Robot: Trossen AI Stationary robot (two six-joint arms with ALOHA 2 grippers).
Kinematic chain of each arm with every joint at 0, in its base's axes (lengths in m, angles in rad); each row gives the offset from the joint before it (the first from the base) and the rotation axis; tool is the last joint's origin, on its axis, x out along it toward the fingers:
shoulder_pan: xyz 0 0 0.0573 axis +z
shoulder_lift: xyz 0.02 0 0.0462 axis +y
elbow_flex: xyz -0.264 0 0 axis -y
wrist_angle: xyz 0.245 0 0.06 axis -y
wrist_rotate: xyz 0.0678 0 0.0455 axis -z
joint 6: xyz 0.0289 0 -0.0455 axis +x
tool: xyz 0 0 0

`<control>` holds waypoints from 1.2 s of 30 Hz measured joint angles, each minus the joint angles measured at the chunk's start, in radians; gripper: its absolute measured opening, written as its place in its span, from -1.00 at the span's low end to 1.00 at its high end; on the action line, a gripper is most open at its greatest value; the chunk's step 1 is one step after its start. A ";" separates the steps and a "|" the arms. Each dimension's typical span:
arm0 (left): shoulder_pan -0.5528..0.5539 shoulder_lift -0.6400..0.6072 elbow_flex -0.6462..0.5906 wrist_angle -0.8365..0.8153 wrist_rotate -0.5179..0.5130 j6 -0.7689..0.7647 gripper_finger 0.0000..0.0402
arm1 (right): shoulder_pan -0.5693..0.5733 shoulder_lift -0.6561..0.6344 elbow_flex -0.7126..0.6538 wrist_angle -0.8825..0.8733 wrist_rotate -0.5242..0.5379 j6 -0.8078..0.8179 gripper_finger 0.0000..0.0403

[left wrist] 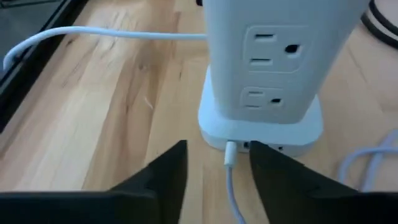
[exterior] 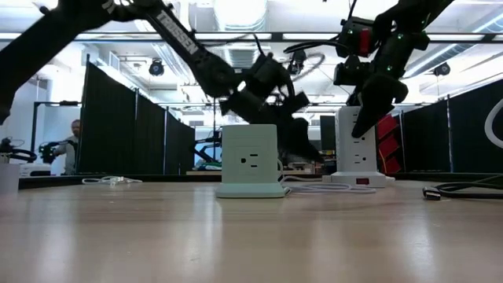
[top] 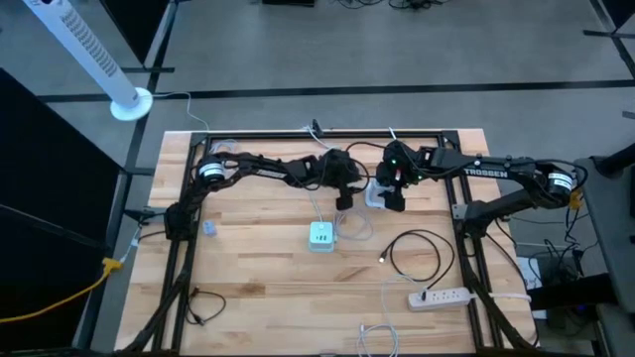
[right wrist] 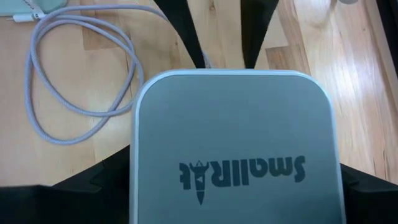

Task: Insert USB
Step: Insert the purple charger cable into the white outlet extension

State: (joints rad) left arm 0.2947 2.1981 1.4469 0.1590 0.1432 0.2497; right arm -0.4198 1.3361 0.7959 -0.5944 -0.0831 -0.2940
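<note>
A white power tower (top: pixel 376 192) stands upright on its base (left wrist: pixel 261 127) mid-table. Its grey top (right wrist: pixel 233 124) fills the right wrist view. My right gripper (right wrist: pixel 231 180) is shut on it from above. A white USB plug (left wrist: pixel 230 153) sticks into a port in the base's side, and its cable (left wrist: pixel 234 196) trails back between the fingers of my left gripper (left wrist: pixel 217 157). That gripper is open and low beside the base (top: pixel 344 198), one finger on each side of the cable, touching neither plug nor cable. My right gripper pinches the tower between its two fingers (right wrist: pixel 93 183), one on each of two opposite side walls (right wrist: pixel 134 180) just below the top. The fingers come steeply from above, slanting from the table's right. The tower stays upright with its base on the table (exterior: pixel 357 179).
A mint power cube (top: pixel 320 236) stands just nearer than the tower, with a looped pale cable (right wrist: pixel 74 81) beside it. A black cable (top: pixel 417 253) and a white power strip (top: pixel 440 296) lie near right. A small black cable lies on the wood to the near left.
</note>
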 joint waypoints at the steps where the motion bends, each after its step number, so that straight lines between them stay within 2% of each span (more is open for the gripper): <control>1: 0.000 -0.017 0.000 -0.017 0.000 0.012 -0.08 | 0.000 0.000 0.000 0.001 -0.001 0.001 0.47; 7: -0.002 -0.162 -0.001 -0.308 -0.002 0.001 0.15 | -0.028 0.009 0.050 -0.041 -0.027 0.011 0.47; 10: -0.011 -0.245 -0.001 -0.440 -0.003 -0.008 0.16 | -0.058 0.018 0.110 -0.063 -0.046 -0.018 0.47; 15: -0.049 -0.333 -0.010 -0.538 0.004 -0.036 0.08 | -0.147 0.061 0.193 -0.078 0.029 -0.123 0.46; 21: -0.130 -0.404 -0.061 -0.545 0.002 -0.070 -0.07 | -0.276 0.144 0.242 -0.078 -0.014 -0.177 0.46; 26: -0.202 -0.449 -0.163 -0.519 -0.083 -0.144 -0.21 | -0.413 0.149 0.243 -0.093 -0.069 -0.131 0.46; 29: -0.238 -0.480 -0.246 -0.455 -0.131 -0.184 -0.31 | -0.475 0.121 0.233 -0.082 -0.057 -0.062 0.46; 31: -0.252 -0.505 -0.306 -0.413 -0.150 -0.203 -0.38 | -0.495 0.102 0.226 -0.085 -0.003 -0.021 0.46; 34: -0.262 -0.551 -0.384 -0.317 -0.183 -0.219 -0.48 | -0.487 0.070 0.201 -0.117 0.088 -0.008 0.46; 36: -0.261 -0.581 -0.428 -0.267 -0.211 -0.229 -0.54 | -0.470 0.043 0.180 -0.125 0.074 0.001 0.46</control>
State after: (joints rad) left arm 0.0336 1.6170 1.0191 -0.1082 -0.0674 0.0207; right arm -0.8896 1.3794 0.9761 -0.7189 -0.0092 -0.2929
